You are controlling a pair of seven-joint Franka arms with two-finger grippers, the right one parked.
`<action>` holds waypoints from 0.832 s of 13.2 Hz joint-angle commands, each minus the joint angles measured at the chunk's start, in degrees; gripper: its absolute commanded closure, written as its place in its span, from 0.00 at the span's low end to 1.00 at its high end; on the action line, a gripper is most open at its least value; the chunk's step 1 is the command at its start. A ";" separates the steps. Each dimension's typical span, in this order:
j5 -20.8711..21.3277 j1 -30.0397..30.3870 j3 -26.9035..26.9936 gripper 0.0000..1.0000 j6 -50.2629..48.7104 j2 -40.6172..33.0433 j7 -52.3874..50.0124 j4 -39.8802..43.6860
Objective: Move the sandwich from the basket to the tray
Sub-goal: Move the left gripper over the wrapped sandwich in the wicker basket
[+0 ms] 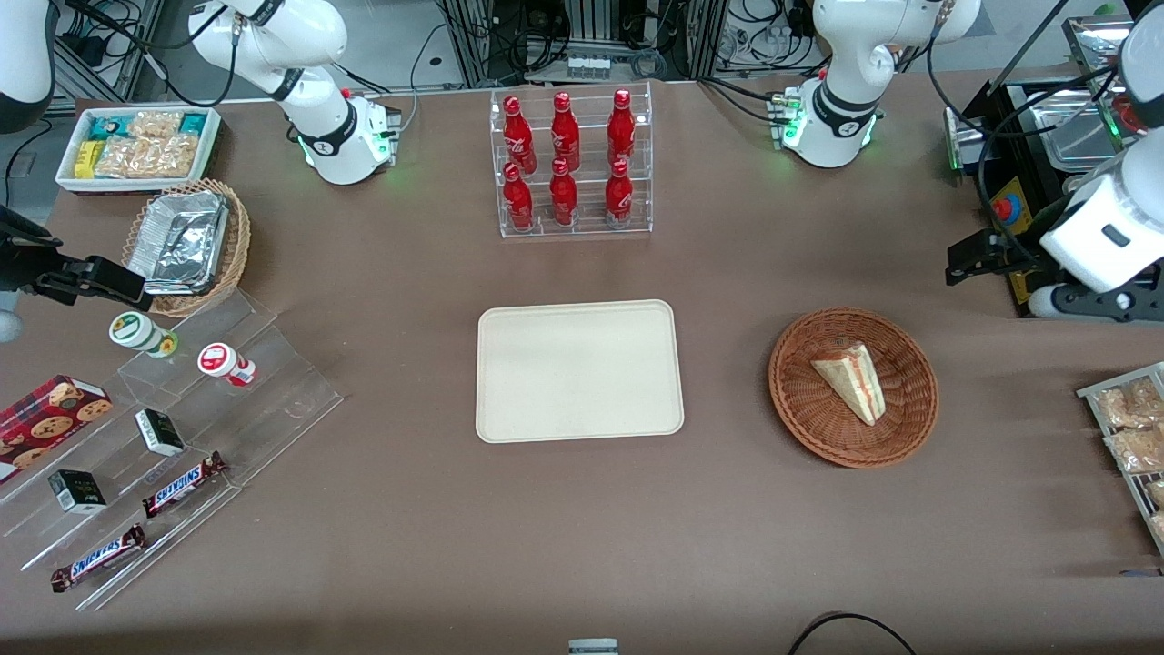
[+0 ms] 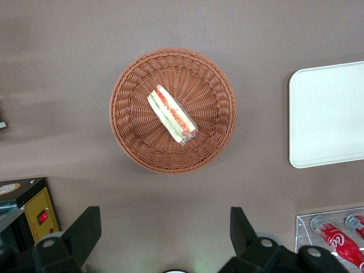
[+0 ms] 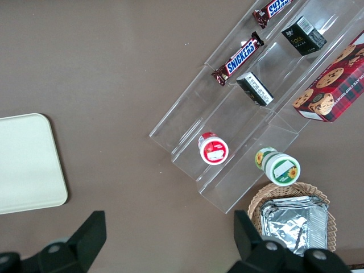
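One sandwich lies in the basket; hand spread apart above, fingertips in view.

The sandwich lies in the basket beside the tray, toward the working arm's end of the surface, the pincer hovering wide apart above the basket.

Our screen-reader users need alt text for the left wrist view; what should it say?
A wedge sandwich lies in a round reddish-brown wicker basket on a brown table, below the open gripper. A cream tray sits empty beside the basket, with red bottles at the view's edge.
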 commanded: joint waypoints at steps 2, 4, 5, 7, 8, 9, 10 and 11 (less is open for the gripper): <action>0.04 0.52 -0.26 0.00 1.67 2.32 0.47 -3.38; 0.13 0.43 -0.26 0.00 3.77 3.28 0.47 -5.67; 0.13 0.43 -0.26 0.00 5.79 3.20 0.47 -7.33; 0.31 0.43 -0.17 0.00 9.57 3.20 0.47 -10.32; 0.57 0.43 -0.17 0.00 11.50 3.29 0.47 -11.82; 2.05 0.43 -0.17 0.00 13.61 3.29 0.30 -13.83; 3.54 0.43 -0.17 0.00 16.07 3.11 -0.05 -16.37; 3.73 0.34 -0.17 0.00 19.05 2.94 -0.32 -18.92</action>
